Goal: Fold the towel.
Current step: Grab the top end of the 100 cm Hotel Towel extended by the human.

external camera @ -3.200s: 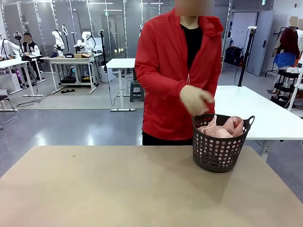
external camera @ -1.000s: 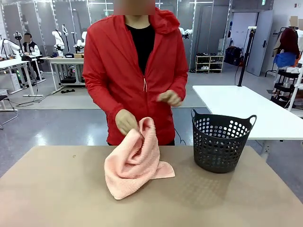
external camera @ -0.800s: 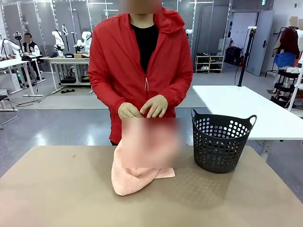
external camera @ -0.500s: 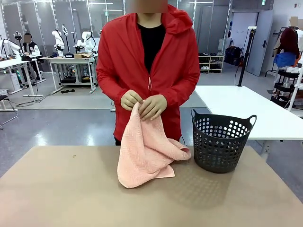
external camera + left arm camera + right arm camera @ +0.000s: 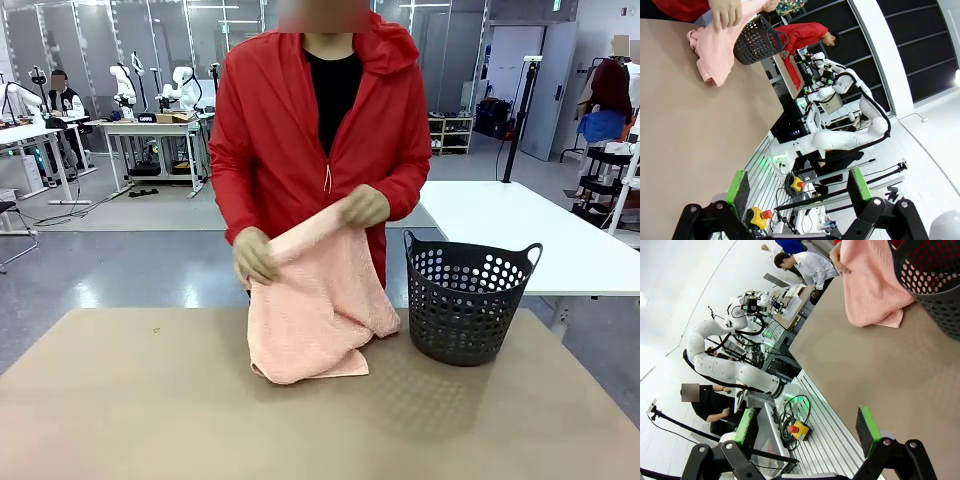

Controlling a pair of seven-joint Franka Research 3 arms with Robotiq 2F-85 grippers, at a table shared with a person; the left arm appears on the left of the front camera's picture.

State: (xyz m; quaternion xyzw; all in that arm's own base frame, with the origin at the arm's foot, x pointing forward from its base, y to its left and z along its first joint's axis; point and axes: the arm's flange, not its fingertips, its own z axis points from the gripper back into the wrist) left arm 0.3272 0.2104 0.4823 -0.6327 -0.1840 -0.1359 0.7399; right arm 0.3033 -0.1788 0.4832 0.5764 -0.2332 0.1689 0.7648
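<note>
Towel: the towel (image 5: 315, 300) is held up by its top edge just beside the basket (image 5: 465, 300), on the basket's side towards the robot's left. Its lower part is left bunched on the table (image 5: 150, 420). Whether a flap touches the basket wall cannot be told.
Hands: the top edge is pinched by the hand nearer the basket (image 5: 365, 207), raised above the rim, and by the farther hand (image 5: 255, 255), held lower, so the cloth hangs slanted.
Left gripper: the left gripper (image 5: 797, 192) is kept well apart from the basket, with the jaws spread wide and nothing between them.
Right gripper: the right gripper (image 5: 806, 427) is likewise parked well away from the basket, with the jaws fully parted and nothing held.
Stage: no fold is judged to have been made yet; the cloth appears only to be getting shaken out.
Risk, snag: the flap beside the basket could be caught on its handle or rim if the cloth is swung that way, and the basket could be dragged or tipped.
Risk, crooked fold: because one corner is held lower, the cloth may be laid down skewed and creased, so the edges would not meet.
Risk, hand clash: a gripper sent in now could be met by the hands.
</note>
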